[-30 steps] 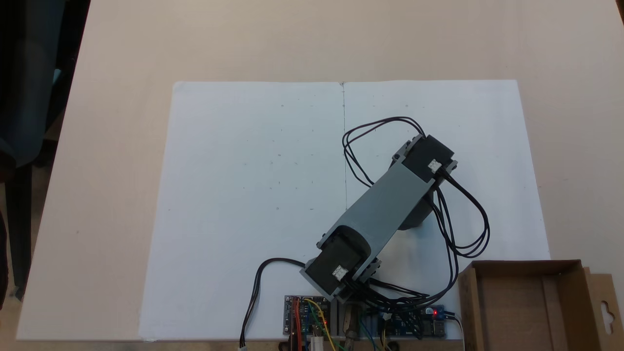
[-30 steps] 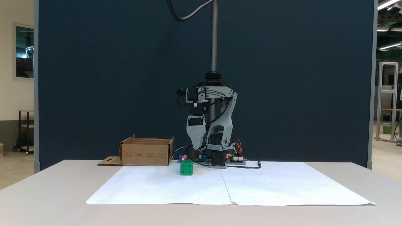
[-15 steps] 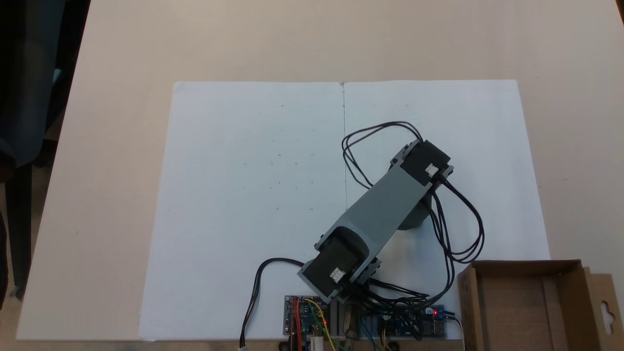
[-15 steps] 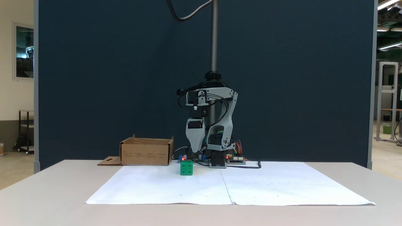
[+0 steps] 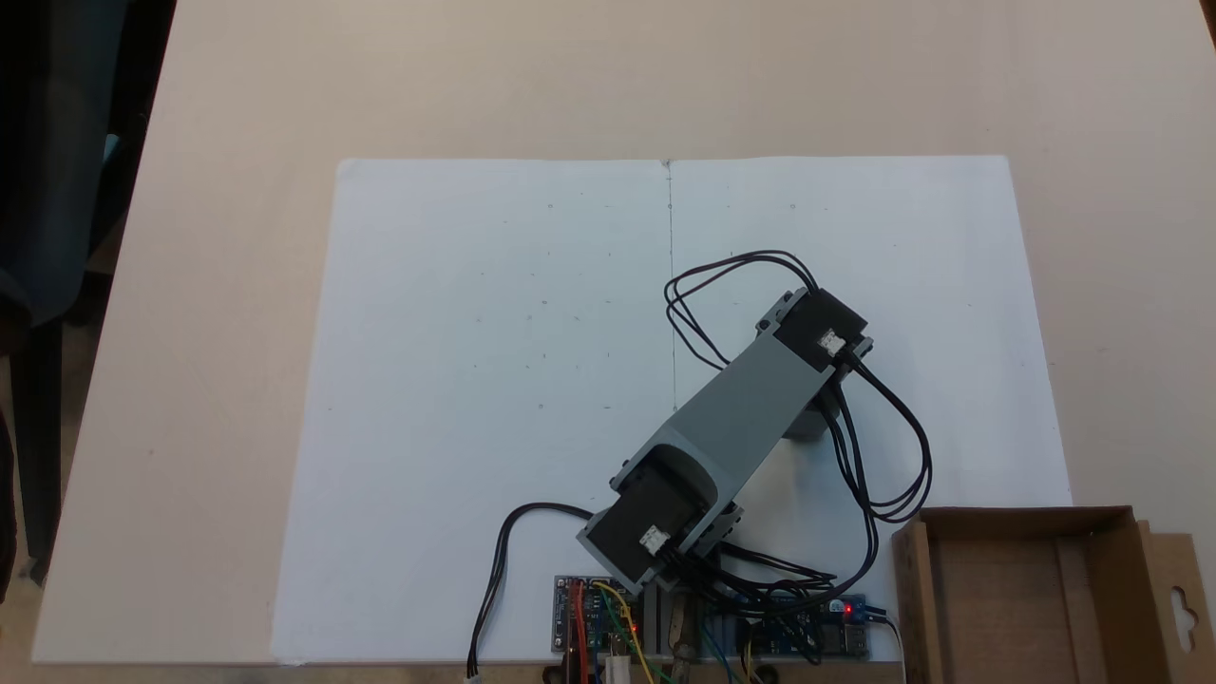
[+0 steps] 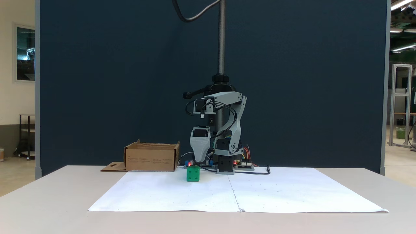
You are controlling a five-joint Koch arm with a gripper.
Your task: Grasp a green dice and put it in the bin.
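The pincer (image 6: 199, 160) has sunk to just above the green dice (image 6: 193, 173), jaw spacing impossible to tell, so grasping seems imminent; the bin (image 6: 151, 157) waits left.

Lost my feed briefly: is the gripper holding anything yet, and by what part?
Nothing is held. The green dice sits on the paper, and the gripper hangs just above it, not gripping.

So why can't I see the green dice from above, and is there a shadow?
In a fixed view from above, the arm covers that spot and casts a soft grey shadow on the white paper; in a fixed view from the front, the green dice is evenly lit and sharp.
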